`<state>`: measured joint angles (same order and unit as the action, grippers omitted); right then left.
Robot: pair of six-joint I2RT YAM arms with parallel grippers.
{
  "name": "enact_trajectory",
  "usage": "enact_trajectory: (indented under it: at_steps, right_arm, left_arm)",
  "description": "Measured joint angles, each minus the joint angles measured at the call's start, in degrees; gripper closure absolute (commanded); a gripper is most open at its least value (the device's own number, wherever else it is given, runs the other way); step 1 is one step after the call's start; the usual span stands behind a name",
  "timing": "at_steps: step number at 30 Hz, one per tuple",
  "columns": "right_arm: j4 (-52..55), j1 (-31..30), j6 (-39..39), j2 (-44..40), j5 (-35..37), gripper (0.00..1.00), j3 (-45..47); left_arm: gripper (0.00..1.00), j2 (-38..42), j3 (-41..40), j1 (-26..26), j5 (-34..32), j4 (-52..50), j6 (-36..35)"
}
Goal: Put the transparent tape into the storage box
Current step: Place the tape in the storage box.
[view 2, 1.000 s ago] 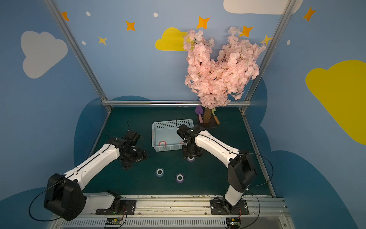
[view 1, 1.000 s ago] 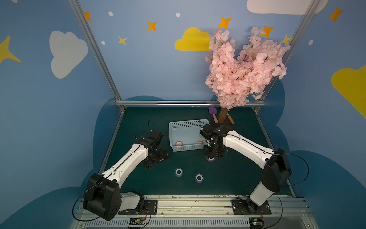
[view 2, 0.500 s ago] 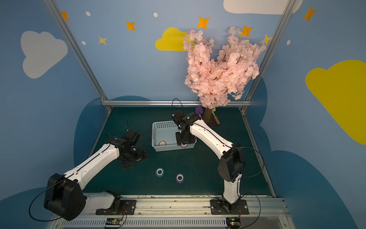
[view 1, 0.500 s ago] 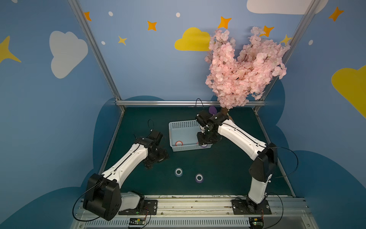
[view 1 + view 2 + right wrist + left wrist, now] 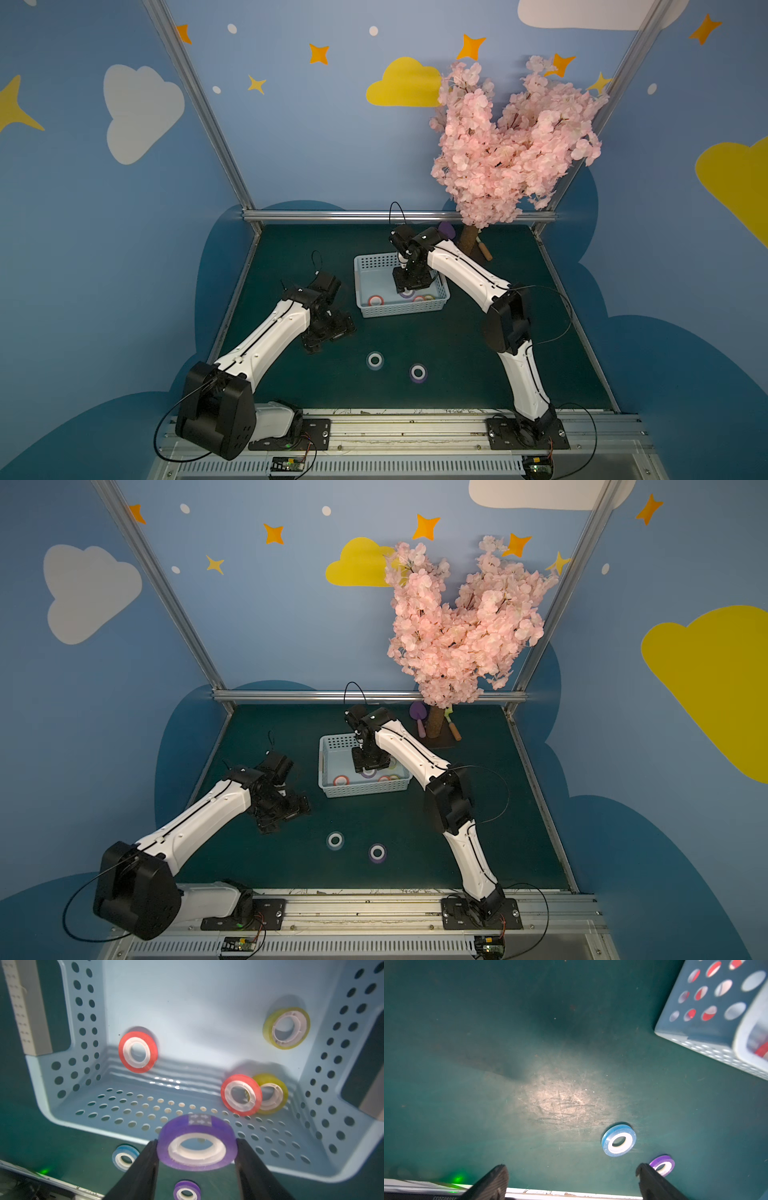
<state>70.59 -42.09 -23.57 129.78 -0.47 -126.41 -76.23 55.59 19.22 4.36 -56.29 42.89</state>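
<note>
Right gripper (image 5: pixel 196 1147) is clamped on a purple roll (image 5: pixel 196 1132), one finger on each side of the roll's outer edge, with the hole facing the wrist camera. It hangs over the inside of the pale blue box (image 5: pixel 399 309). How far above the floor is hard to judge.

In both top views the wrist body covers the fingers, and only a purple sliver (image 5: pixel 406 293) shows under it.

Inside the box (image 5: pixel 207 991), seen from the right wrist:
- red roll (image 5: pixel 137 1052) alone, toward one perforated end wall
- second red roll (image 5: pixel 241 1095) overlapping a yellow roll (image 5: pixel 272 1093), so part of the yellow one is hidden
- second yellow roll (image 5: pixel 286 1028) off by itself, slightly blurred

From above only some of these show, since the arm blocks the rest.

Left gripper (image 5: pixel 571 1169) is wide open with nothing between the fingers. It sits above the green mat (image 5: pixel 488 1043), well apart from the box. Only the fingertips show, as the frame edge cuts off the rest.

Two rolls are loose on the mat — a blue roll (image 5: pixel 618 1140) lying flat, and near it a second purple roll (image 5: pixel 663 1164), partly covered by a left fingertip in the left wrist view. Both are clear in a top view: blue (image 5: pixel 375 360), purple (image 5: pixel 418 372).
</note>
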Motion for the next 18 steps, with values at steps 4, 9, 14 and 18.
enact_trajectory:
  at_steps: [4,9,14,18]
  right_arm:
    - [-0.1,0.5,0.3,4.0,-0.8,0.46,-2.4]
    - [-0.3,1.1,0.5,7.5,-1.7,0.46,-3.0]
    - [-0.9,1.4,0.5,9.8,-2.5,0.46,-3.0]
    - [-1.6,1.5,0.5,11.1,-3.3,0.45,-3.1]
  left_arm:
    - [0.00,0.0,0.0,0.0,0.3,0.0,-1.7]
    - [0.00,0.0,0.0,-0.1,0.9,-0.2,-3.6]
    - [0.00,-0.2,0.1,-0.1,0.7,-1.4,-4.8]
    - [0.00,-1.0,0.5,-0.1,0.1,-2.5,-5.2]
